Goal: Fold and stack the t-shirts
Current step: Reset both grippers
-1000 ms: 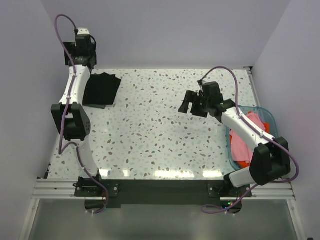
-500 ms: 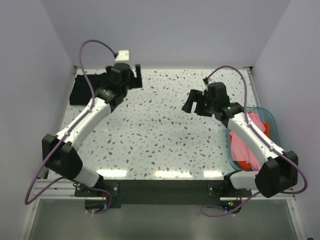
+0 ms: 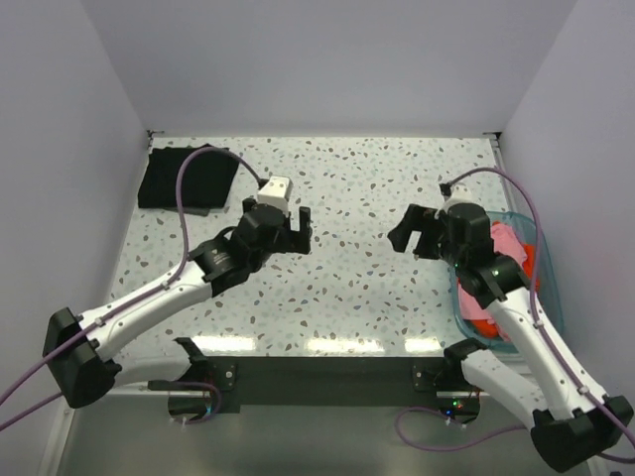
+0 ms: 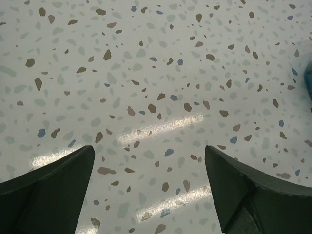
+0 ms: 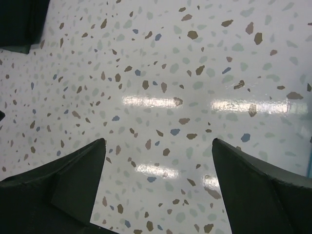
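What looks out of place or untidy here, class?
Nothing is spilled or damaged. Only the pink and orange t-shirts lie crumpled in the clear blue plastic bin at the right; the dark folded t-shirt sits neatly far left.

The table (image 3: 347, 288) has a smooth, glossy, terrazzo-like speckled surface with bright lamp reflections. The folded dark t-shirt (image 3: 189, 178) is matt cloth. The pink t-shirt (image 3: 504, 241) is soft cloth. The basket (image 3: 541, 236) is translucent blue plastic. The left claw (image 4: 148, 150) and right claw (image 5: 158, 141) have matt, dark, plastic-looking fingers (image 4: 48, 190). The cable (image 3: 182, 213) has a smooth purple sheath.
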Robot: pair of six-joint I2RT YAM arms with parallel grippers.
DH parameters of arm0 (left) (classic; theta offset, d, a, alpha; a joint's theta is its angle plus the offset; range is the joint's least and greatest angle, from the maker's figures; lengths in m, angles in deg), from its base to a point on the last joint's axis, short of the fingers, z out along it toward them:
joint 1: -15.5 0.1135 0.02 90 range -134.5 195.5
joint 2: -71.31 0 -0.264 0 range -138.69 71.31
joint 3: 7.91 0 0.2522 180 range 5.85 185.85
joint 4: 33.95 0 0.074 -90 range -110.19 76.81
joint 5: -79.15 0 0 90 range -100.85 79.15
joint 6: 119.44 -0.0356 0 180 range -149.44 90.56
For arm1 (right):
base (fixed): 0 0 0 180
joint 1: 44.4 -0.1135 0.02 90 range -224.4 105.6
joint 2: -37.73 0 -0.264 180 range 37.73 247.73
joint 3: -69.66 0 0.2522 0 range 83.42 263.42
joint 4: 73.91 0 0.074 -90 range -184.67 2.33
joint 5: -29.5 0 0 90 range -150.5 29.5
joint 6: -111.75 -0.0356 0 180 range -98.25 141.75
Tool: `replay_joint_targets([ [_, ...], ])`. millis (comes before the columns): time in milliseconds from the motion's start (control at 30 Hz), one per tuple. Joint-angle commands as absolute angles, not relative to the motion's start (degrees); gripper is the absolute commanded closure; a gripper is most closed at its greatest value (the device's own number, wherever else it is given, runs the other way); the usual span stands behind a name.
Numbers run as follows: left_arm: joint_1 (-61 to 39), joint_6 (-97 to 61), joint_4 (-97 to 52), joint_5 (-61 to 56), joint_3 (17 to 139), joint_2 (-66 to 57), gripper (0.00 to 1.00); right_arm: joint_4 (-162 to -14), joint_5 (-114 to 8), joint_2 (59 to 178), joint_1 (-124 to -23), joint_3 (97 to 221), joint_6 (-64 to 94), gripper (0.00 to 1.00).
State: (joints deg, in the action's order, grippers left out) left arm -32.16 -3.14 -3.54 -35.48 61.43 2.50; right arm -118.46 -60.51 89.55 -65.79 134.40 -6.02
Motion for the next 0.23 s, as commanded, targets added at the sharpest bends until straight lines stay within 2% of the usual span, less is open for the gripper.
replay_joint_targets([
  [0, -32.1, -1.1, -3.7, -32.7, 59.8, 7.2, 0.0, -120.7, -66.0, 83.5, -65.9, 132.7, -4.2, 0.06],
  [200, -32.1, -1.4, -3.9, -30.0, 58.8, 7.8, 0.0, -122.5, -68.0, 82.0, -65.9, 132.9, -5.0, 0.04],
])
